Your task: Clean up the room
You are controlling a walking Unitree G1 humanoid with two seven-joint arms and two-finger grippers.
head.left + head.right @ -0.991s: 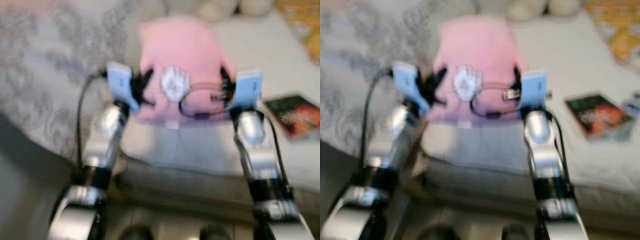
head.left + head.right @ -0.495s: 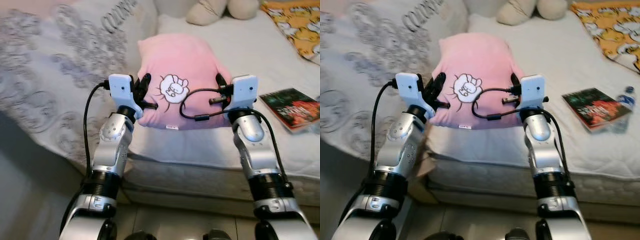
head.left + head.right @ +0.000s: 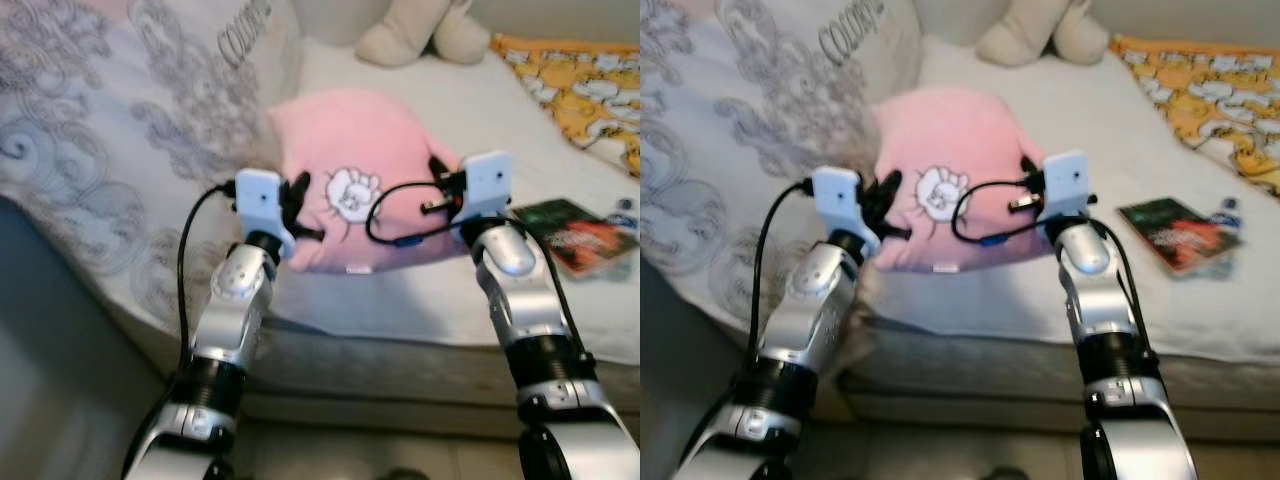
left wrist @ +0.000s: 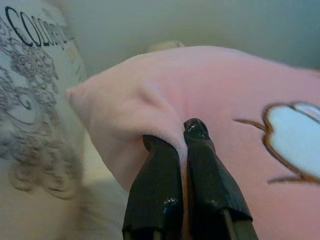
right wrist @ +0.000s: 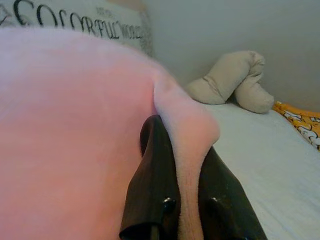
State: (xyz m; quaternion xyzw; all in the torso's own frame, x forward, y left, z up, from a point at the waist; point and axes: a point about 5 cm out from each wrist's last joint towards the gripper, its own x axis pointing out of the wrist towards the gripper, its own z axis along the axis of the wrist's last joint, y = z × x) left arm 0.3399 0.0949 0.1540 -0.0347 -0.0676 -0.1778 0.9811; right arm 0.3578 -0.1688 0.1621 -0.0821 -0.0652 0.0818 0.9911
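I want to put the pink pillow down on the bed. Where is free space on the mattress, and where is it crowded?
Bare sheet lies between the pink pillow and the beige plush toy, and between the pillow and the book. It is crowded at the book and bottle, the orange blanket, and the patterned duvet.

Beige plush toy (image 3: 412,30), patterned grey duvet (image 3: 110,120); yellow printed cloth (image 3: 580,85)

A bed with a white mattress (image 3: 440,300) stands against a pale wall (image 5: 240,30). A grey-patterned white duvet (image 3: 120,150) with printed lettering drapes over its left side, and an orange patterned blanket (image 3: 580,90) lies at far right. Pale tiled floor (image 3: 940,450) runs below.
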